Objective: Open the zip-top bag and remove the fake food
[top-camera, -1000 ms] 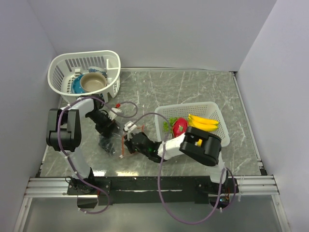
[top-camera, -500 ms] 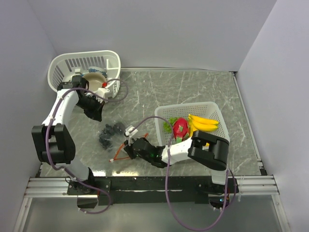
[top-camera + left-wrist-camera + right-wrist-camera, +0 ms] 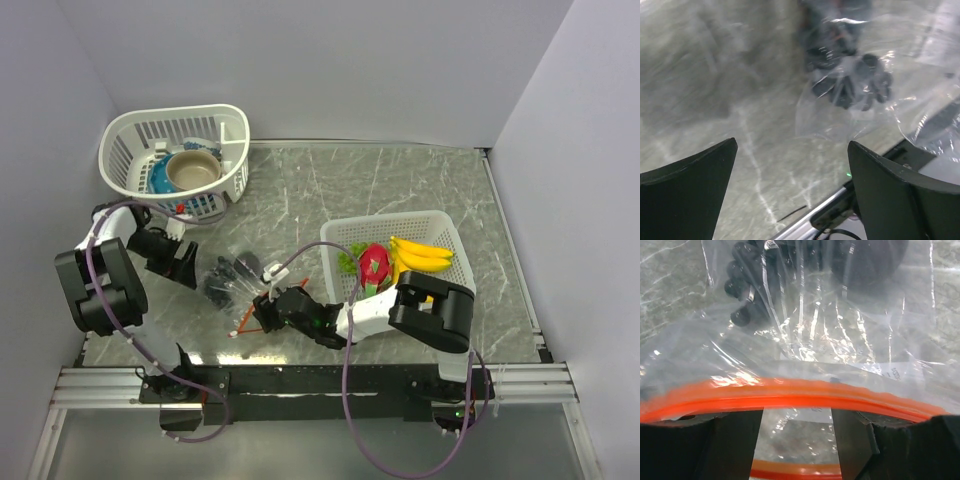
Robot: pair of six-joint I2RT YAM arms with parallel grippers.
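Trouble can come from the zip-top bag (image 3: 805,340), because it is limp and slippery. It lies flat on the table (image 3: 400,190) between my two arms, with dark fake food (image 3: 855,82) inside it.

My right gripper (image 3: 797,415) is at the mouth of the bag with its fingers apart. The orange zip strip (image 3: 790,392) lies across my fingertips. I think the strip only rests there and is not pinched, but the plastic shines so much that I cannot be sure. If I pull now, the strip may slide off and the mouth may flop shut. If the strip catches on one finger, the whole bag may drag along with the food inside.

My left gripper (image 3: 791,150) is wide open and holds nothing. It hangs over the table near the end of the bag away from the zip. If it comes down crooked, it may pinch both sides of the plastic together or push the food deeper.

Now I count.
- **Bag:** one, with two orange lines at its mouth, so the mouth looks parted.
- **In the bag:** two dark lumps, I think.
- **Baskets:** two, both white.
- **In the square basket (image 3: 445,225):** one banana bunch (image 3: 422,255), one dragon fruit (image 3: 374,264) and one green piece (image 3: 347,262).
- **In the round basket (image 3: 235,120):** one tan bowl (image 3: 192,170) and two blue items (image 3: 160,180).
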